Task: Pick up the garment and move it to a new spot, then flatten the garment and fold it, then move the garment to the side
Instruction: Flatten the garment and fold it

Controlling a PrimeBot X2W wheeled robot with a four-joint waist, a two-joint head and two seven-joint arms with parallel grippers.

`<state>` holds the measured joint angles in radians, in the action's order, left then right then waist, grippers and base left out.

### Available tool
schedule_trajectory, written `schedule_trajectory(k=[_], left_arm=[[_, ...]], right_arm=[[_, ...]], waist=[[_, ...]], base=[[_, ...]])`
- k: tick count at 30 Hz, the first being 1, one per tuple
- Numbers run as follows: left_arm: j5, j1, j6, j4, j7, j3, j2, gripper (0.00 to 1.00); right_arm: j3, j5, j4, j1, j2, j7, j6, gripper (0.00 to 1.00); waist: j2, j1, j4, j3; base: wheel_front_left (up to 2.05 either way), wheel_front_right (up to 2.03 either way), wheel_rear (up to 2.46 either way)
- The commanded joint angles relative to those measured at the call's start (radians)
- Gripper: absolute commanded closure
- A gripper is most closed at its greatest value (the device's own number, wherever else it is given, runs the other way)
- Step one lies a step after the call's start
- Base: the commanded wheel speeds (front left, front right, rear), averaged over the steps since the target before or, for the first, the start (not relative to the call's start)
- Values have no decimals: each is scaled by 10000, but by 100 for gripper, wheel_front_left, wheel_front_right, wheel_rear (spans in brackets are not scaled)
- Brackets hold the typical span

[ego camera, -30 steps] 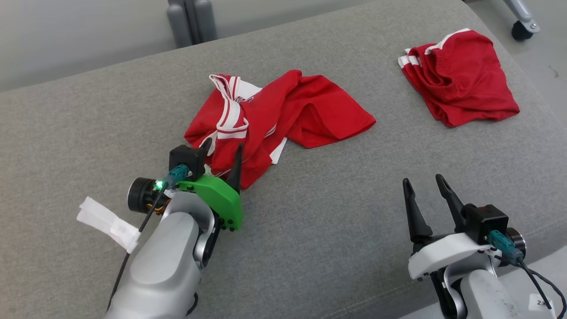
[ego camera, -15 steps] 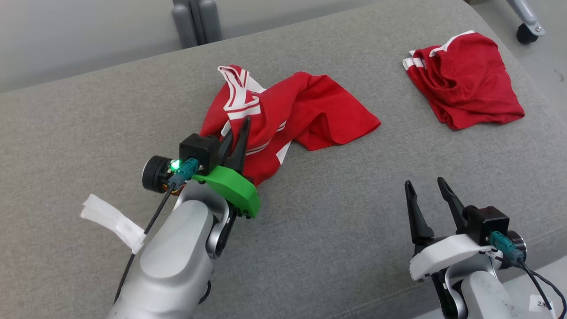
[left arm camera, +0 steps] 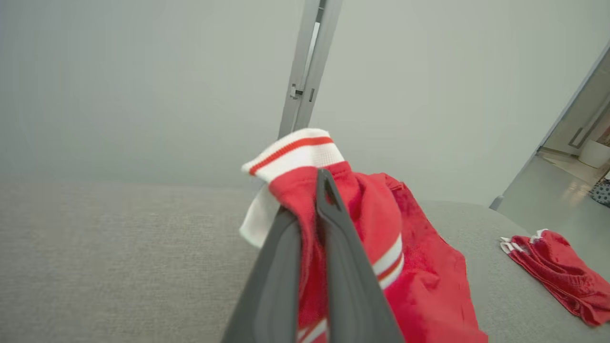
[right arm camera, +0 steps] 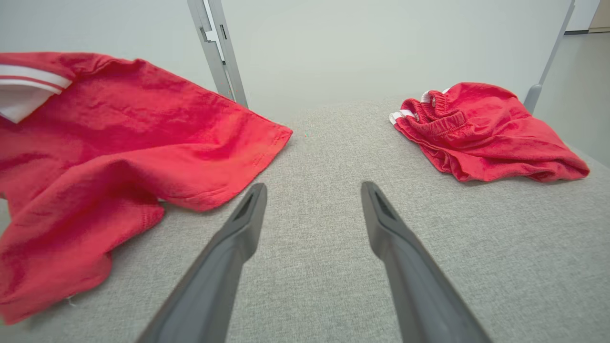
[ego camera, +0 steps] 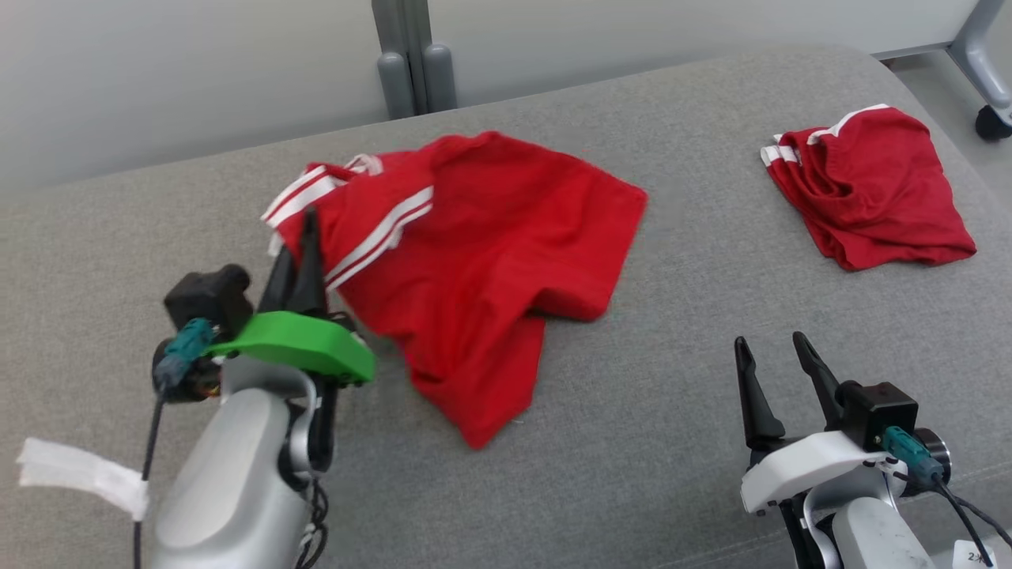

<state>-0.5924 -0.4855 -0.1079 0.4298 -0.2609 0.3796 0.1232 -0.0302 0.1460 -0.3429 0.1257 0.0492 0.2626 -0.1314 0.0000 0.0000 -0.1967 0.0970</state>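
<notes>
The garment (ego camera: 482, 245) is a red shirt with white-striped trim, lifted at its left end and draped down onto the grey cushion (ego camera: 632, 442). My left gripper (ego camera: 304, 225) is shut on the striped edge, and the left wrist view shows red cloth (left arm camera: 371, 224) pinched between its dark fingers (left arm camera: 333, 228). The same shirt (right arm camera: 119, 143) spreads across the left of the right wrist view. My right gripper (ego camera: 771, 352) stands open low at the right, its fingers (right arm camera: 248, 214) apart over bare cushion with nothing between them.
A second red garment (ego camera: 870, 194) lies crumpled at the far right of the cushion, also seen as a red heap (right arm camera: 481, 128) in the right wrist view. A grey post (ego camera: 411, 55) rises behind the cushion. A caster wheel (ego camera: 992, 122) stands on the floor at the right.
My left gripper closed on the shirt's striped edge, then lifted and pulled it leftward, so the crumpled cloth has opened out. The head camera has shifted. The right gripper stayed open and still.
</notes>
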Motion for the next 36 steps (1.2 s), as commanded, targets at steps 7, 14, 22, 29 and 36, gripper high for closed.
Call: schedule_trajectory(k=[7,14,22,29,36], left_arm=[[-768,1368,-423,606,-54,-1509,686,100],[-1176,2001,-269,1452,-55,-2199,534,100],[-778,1938,-202,2064,-56,-2629,343,0],[168,2171,19,1377,-48,-2956,364,0],[965,2725,178,214,-36,-2919,86,0]], right_arm=[[3,-107,78,-194,24,30,15,0],[-26,-187,35,-214,23,30,15,0],[-108,-237,-41,-193,24,4,15,0],[32,-277,-54,-350,24,-14,15,0],[227,-362,27,-486,23,-72,15,0]], waist=[[0,0,180,39],[0,0,254,51],[0,0,280,-98],[0,0,358,-384],[0,0,617,-738]], base=[[0,0,0],[0,0,0],[0,0,0],[0,0,0],[0,0,0]])
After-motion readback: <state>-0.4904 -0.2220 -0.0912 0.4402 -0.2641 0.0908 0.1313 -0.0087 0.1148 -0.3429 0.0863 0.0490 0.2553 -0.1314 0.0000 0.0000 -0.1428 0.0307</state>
